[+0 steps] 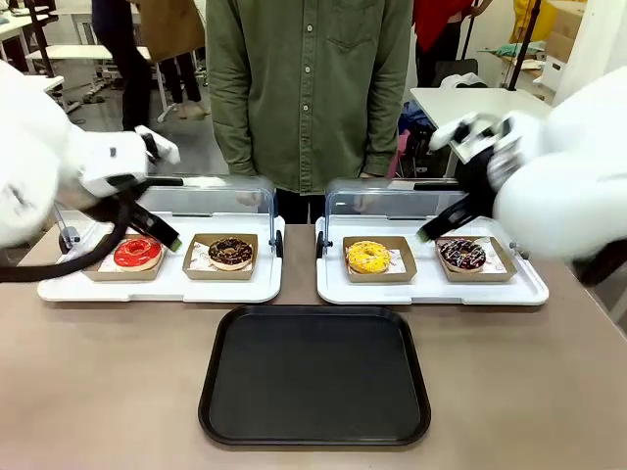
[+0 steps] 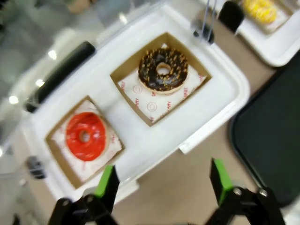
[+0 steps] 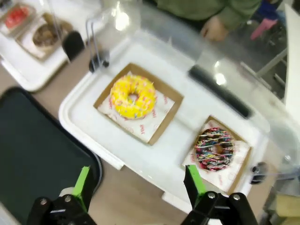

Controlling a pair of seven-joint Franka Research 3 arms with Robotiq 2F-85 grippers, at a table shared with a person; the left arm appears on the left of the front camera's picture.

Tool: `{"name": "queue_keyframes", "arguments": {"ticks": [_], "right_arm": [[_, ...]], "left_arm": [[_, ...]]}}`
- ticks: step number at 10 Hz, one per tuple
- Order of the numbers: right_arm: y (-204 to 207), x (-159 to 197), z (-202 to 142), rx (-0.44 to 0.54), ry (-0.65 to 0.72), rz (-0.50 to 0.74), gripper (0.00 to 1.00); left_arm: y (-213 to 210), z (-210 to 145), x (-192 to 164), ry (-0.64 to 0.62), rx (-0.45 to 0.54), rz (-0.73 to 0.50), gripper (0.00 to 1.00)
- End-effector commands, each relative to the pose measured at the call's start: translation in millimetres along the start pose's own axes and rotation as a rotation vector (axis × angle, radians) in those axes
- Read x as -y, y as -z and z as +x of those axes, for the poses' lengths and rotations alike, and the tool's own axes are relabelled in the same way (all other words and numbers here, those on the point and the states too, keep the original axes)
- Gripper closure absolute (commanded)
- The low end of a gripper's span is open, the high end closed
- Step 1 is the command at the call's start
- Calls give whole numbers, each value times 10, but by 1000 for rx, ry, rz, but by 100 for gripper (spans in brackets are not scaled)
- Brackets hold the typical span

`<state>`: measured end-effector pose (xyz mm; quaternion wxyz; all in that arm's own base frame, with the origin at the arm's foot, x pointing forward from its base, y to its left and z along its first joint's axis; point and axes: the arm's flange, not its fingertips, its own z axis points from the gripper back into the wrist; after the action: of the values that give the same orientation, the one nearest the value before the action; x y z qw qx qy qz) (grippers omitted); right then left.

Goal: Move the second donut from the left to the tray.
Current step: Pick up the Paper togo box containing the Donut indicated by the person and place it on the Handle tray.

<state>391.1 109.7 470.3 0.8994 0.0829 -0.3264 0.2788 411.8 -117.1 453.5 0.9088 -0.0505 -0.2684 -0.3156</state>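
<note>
Chocolate donut: the chocolate donut (image 1: 230,252) with light sprinkles sits in a shallow cardboard box (image 1: 200,264) lined with white paper. It is second from the left in a row of four.
Its place: the box rests on the right half of the left white display tray (image 1: 167,287), at the far side of the counter (image 1: 98,392). A clear lid (image 1: 211,196) stands raised behind it.
Left gripper: in the left wrist view the left gripper (image 2: 164,180) is spread wide and holds nothing. The chocolate donut lies farther on, roughly in line with the gap between the green pads and well apart from them. The display tray's near rim lies between the two.
Front view of that gripper: a green fingertip hangs over the display tray, between the red donut (image 1: 137,252) and the chocolate donut's box, just left of that box.
Black tray: the black tray (image 1: 314,377) lies flat and bare on the near middle of the counter. It sits in front of the gap between the two display trays, near the chocolate donut but not touching its display tray.
Right side: a second white display tray (image 1: 431,290) carries a yellow donut (image 1: 368,257) and a dark drizzled donut (image 1: 461,254), each in its own box.
Right gripper: the right gripper (image 3: 138,180) is also spread wide and empty, above the near edge of that second display tray.
Person: a person (image 1: 309,88) in a green shirt stands behind the display trays.
</note>
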Motion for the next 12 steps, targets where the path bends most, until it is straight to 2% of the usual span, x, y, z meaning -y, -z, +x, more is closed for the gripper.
{"name": "queue_keyframes", "arguments": {"ticks": [1, 2, 3, 4, 6, 7, 9, 12], "right_arm": [[-521, 686, -132, 58, -6, 129, 0], [-741, 1058, -237, 102, -17, 164, 0], [-878, 1382, -367, 152, -66, 235, 0], [-965, 1670, -510, 195, -131, 280, 0], [-1016, 2138, -801, 265, -166, 315, 0], [-1055, 2319, -978, 326, -185, 324, 0], [-1129, 2558, -1289, 413, -211, 305, 0], [-1115, 2608, -1514, 484, -201, 332, 0]], "left_arm": [[-370, -31, -484, 74, 8, -190, 0], [-507, -71, -757, 151, 13, -310, 0], [-589, -141, -995, 175, 49, -403, 0], [-667, -248, -1205, 262, 71, -466, 0], [-791, -542, -1532, 334, 166, -488, 0], [-811, -735, -1711, 386, 246, -516, 0], [-832, -999, -1838, 401, 367, -531, 0], [-829, -1120, -1712, 384, 415, -518, 0]]}}
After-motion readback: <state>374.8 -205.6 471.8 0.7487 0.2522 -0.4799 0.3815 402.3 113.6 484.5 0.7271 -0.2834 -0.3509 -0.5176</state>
